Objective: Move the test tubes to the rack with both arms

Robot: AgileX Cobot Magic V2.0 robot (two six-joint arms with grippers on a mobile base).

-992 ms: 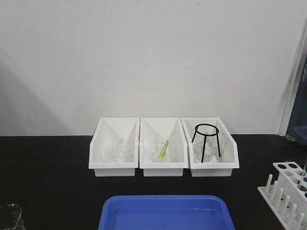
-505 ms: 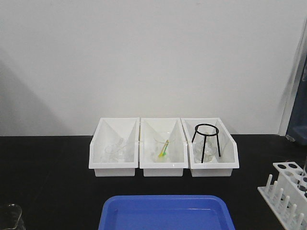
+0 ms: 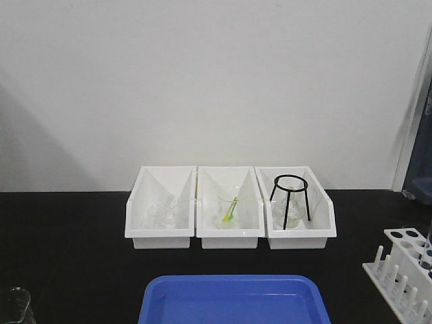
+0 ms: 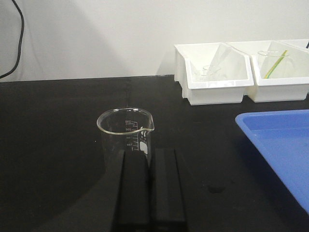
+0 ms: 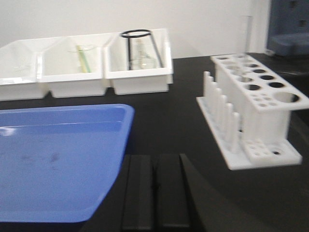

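From the front, the rack (image 3: 407, 270) stands at four o'clock beside the blue tray (image 3: 234, 299); neither arm shows here.

At the left wrist, the left gripper (image 4: 150, 159) has its fingers pressed together, empty, a beaker (image 4: 125, 136) just beyond at twelve.

At the right wrist, the right gripper (image 5: 155, 162) is likewise pressed together, with the rack at two o'clock. One test tube (image 5: 247, 34) seems to stand at its far end. I'd spread the fingers before approaching any tube.

Left gripper (image 4: 150, 159) sits low, its black fingers pressed together side by side. Right gripper (image 5: 155, 166) likewise, fingers closed, holding nothing.
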